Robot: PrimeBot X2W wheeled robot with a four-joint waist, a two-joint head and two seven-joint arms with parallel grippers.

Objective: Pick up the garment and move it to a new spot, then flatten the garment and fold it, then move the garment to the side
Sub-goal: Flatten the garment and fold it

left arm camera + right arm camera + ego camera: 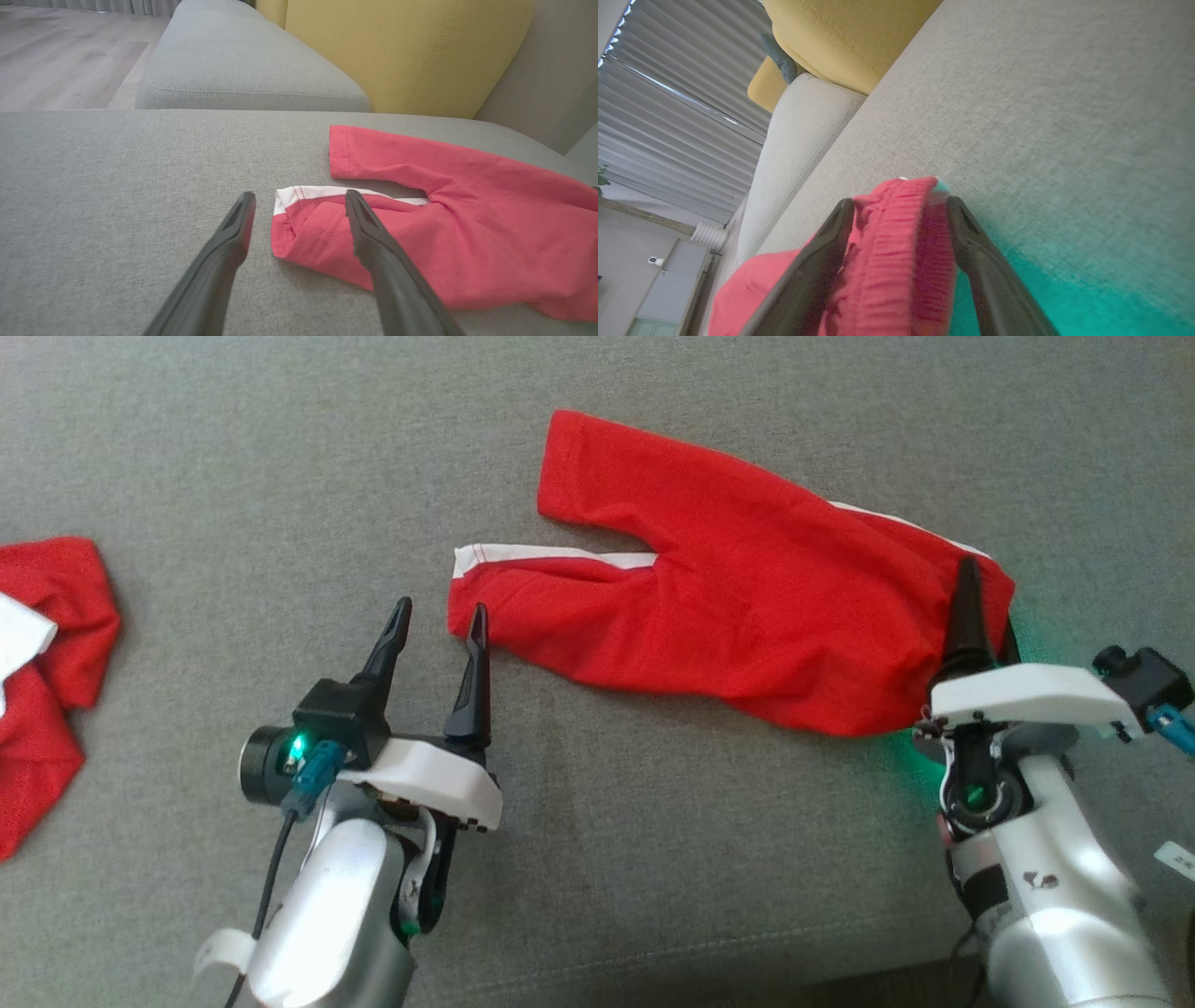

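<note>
The garment (728,616) is a pair of red shorts with a white side stripe, lying roughly flat on the grey sofa seat (653,896), legs pointing left. My left gripper (442,607) stands open at the nearer leg's hem. In the left wrist view that gripper (299,196) has one finger over the garment (467,233) and the other over bare seat. My right gripper (971,607) is turned on edge at the waistband, right end. Its wrist view shows the gripper (900,203) open, with the ribbed waistband of the garment (887,261) bunched between the spread fingers.
A second red and white garment (47,644) lies crumpled at the seat's far left. Yellow back cushions (397,51) rise behind the seat. Wooden floor (56,56) lies beyond the sofa's end. The seat's front edge (840,980) runs just below my arms.
</note>
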